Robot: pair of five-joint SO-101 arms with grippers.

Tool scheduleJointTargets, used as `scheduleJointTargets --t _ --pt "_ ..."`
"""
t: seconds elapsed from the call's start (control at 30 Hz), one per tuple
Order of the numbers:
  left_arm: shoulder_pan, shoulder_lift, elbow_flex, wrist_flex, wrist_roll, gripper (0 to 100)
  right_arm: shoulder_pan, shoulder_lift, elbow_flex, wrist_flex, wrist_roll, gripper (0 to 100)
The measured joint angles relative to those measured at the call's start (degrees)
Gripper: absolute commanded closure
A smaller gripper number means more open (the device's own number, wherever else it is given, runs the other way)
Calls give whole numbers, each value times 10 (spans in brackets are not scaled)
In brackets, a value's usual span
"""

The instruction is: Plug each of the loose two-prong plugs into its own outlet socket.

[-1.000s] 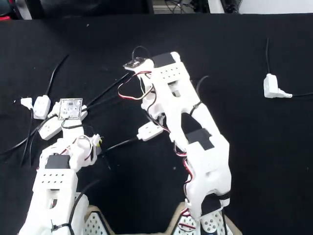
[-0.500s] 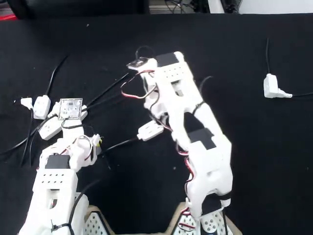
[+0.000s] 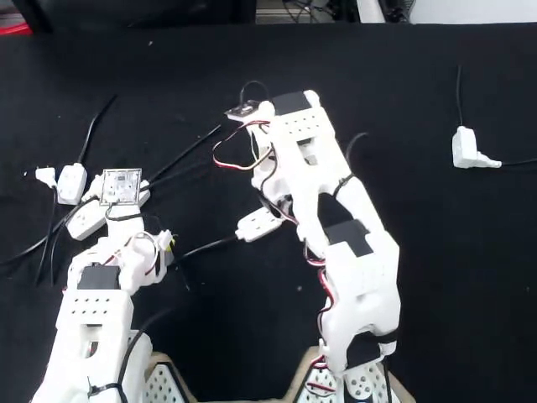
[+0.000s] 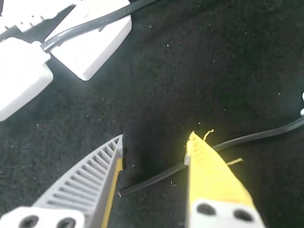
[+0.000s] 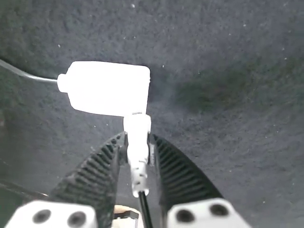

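My right gripper [image 5: 137, 137] is shut on a small white two-prong plug [image 5: 137, 142]. The plug's front end meets the face of a white outlet socket [image 5: 107, 88], and its prongs are hidden. That socket [image 3: 256, 225] lies mid-table, partly under the right arm [image 3: 336, 218]. Another white socket with a plug [image 3: 468, 149] in it lies far off on the right with its cord. My left gripper [image 4: 156, 137] is open just above a thin black cable [image 4: 247, 140], holding nothing. Beyond it lie white sockets [image 4: 90, 40].
At the left of the black table [image 3: 419, 277], white sockets and plugs [image 3: 71, 182] sit among several black cables [image 3: 180, 159]. The left arm [image 3: 105, 277] stands just in front of them. A cord [image 3: 205, 245] runs from the mid-table socket toward the left arm.
The right arm's wrist has swung slightly to the right while staying shut on the plug at the socket. The left arm has kept still.
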Motion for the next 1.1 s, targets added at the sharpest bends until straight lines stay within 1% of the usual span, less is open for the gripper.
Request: scheduleJointTargets --t 0.2,0.77,1.1 --pt "0 0 0 0 0 780 -15 -1 0 1 -33 988" --pt "0 0 0 0 0 780 -16 0 -16 1 -34 988" --pt "0 0 0 0 0 780 -16 47 -25 1 -36 988"
